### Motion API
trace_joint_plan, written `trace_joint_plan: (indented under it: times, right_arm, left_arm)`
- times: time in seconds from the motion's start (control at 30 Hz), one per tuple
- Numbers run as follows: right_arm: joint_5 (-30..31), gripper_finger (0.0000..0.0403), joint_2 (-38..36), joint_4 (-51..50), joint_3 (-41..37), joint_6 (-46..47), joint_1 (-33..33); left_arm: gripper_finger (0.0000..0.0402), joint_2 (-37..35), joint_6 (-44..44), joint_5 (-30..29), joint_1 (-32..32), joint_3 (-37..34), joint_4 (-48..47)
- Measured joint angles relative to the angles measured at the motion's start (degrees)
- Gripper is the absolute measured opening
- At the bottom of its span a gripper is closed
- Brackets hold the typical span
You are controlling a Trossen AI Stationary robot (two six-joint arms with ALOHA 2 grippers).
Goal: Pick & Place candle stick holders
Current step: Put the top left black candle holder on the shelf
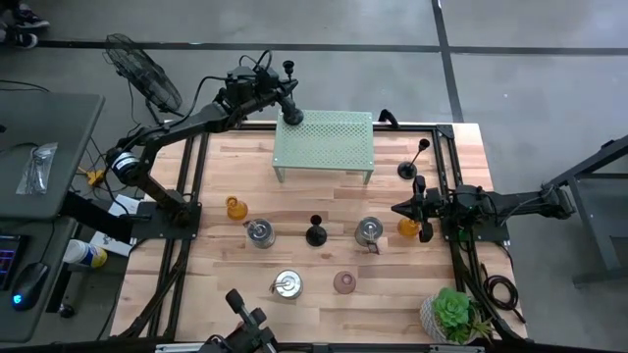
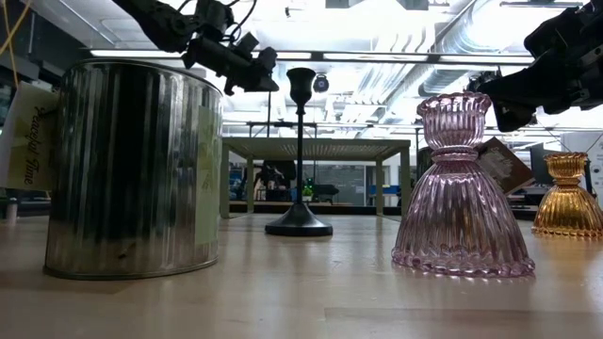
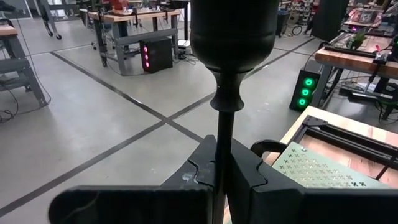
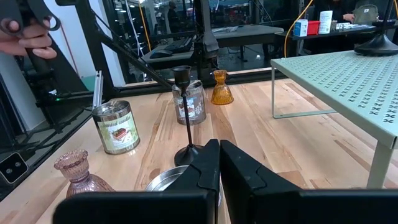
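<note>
One black candle stick holder (image 1: 290,93) stands upright at the far left corner of the green perforated shelf (image 1: 329,142), with my left gripper (image 3: 222,168) shut on its stem. A second candle stick holder (image 1: 316,232) stands on its round base at the table's middle. A third candle stick holder (image 1: 412,162) stands on the table just right of the shelf. My right gripper (image 1: 397,209) waits shut and empty at the table's right side. My left gripper pinches the stem (image 3: 222,146) between its two fingers, a little below the cup top (image 3: 233,28). The fingers reach in level from the table's left and lie across the upright stem. The round base (image 4: 378,45) is at the shelf's corner; I cannot tell whether it rests there.
Three tin cans (image 1: 260,233), (image 1: 369,230), (image 1: 287,284) stand on the wooden table. A pink glass holder (image 1: 344,282) and two amber ones (image 1: 235,207), (image 1: 408,227) stand there too. A potted plant (image 1: 453,314) sits at the near right corner.
</note>
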Motion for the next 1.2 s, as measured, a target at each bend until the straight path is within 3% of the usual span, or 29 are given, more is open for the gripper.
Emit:
trace_joint_plan:
  times: [1.2]
  right_arm:
    - [0.0,0.0004,0.0,0.0,0.0,0.0,0.0]
  left_arm:
    - [0.0016,-0.1,0.1,0.8,0.0,0.0,-1.9]
